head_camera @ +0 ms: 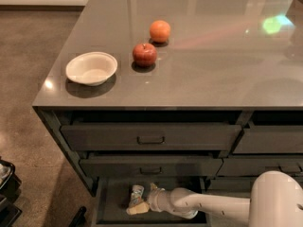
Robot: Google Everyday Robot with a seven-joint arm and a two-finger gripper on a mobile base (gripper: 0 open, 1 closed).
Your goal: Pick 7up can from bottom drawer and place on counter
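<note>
Three stacked drawers face me, and the bottom drawer [113, 207] stands open. My gripper [152, 198] is inside it, arm reaching in from the right end. The 7up can [137, 192] sits just beside it, toward the drawer's left end, with my gripper's tan finger [137, 209] at its near side. My jaws are spread. Farther off, the counter [213, 74] carries a bowl [91, 68], apple [144, 54] and orange [160, 30].
</note>
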